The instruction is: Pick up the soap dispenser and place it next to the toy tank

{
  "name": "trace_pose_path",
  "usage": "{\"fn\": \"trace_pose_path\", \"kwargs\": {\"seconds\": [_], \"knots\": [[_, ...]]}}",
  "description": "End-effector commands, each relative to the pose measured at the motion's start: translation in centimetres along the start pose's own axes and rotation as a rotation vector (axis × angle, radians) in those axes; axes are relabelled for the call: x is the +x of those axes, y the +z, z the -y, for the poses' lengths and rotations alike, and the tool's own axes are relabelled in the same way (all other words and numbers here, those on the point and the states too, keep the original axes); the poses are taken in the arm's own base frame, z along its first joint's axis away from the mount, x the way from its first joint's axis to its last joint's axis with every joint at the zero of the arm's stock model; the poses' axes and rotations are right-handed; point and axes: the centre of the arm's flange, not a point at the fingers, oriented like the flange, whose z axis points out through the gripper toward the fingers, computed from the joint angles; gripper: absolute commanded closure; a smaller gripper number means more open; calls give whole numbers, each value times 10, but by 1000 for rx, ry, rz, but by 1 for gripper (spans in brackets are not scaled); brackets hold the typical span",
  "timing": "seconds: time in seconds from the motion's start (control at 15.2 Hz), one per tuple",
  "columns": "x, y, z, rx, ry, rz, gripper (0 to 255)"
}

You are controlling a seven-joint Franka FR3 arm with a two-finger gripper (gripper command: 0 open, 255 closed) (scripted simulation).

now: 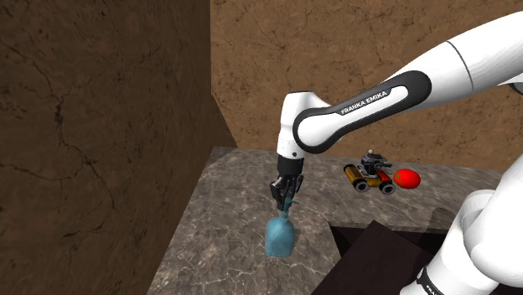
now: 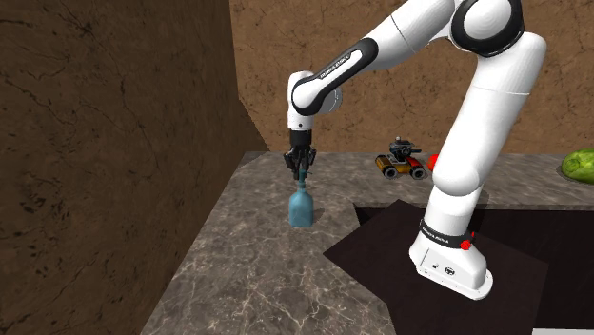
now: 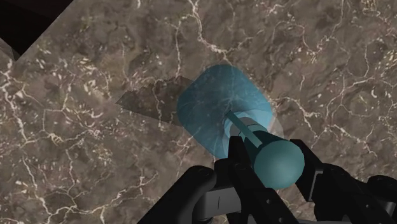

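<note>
The brown marbled bench (image 1: 209,243) is carrying the items. The white arm (image 1: 377,96) is reaching over its middle. The translucent blue soap dispenser (image 1: 279,236) is standing upright there, well apart from the toy tank (image 1: 370,174) sitting near the back edge. The tool (image 1: 285,198) is clasping the dispenser's pump head.

The soap dispenser (image 1: 280,236) is translucent teal-blue, its pump head a denser teal. The table (image 1: 218,226) is dark grey-brown marble threaded with white veins. The fingers (image 3: 239,160) are black and the arm (image 1: 469,59) is white with dark joints. The toy tank (image 1: 370,175) is orange-yellow with black wheels and a grey turret. The walls (image 1: 100,126) are mottled brown with dark cracks.
</note>
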Motion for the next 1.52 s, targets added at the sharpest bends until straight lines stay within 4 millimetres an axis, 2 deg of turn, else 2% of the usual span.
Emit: {"fn": "trace_pose_path", "kwargs": {"seconds": [0.0,1.45], "knots": [[-1,-5,1,0,0,1,255],[-15,-119,14,0,0,1,255]]}}
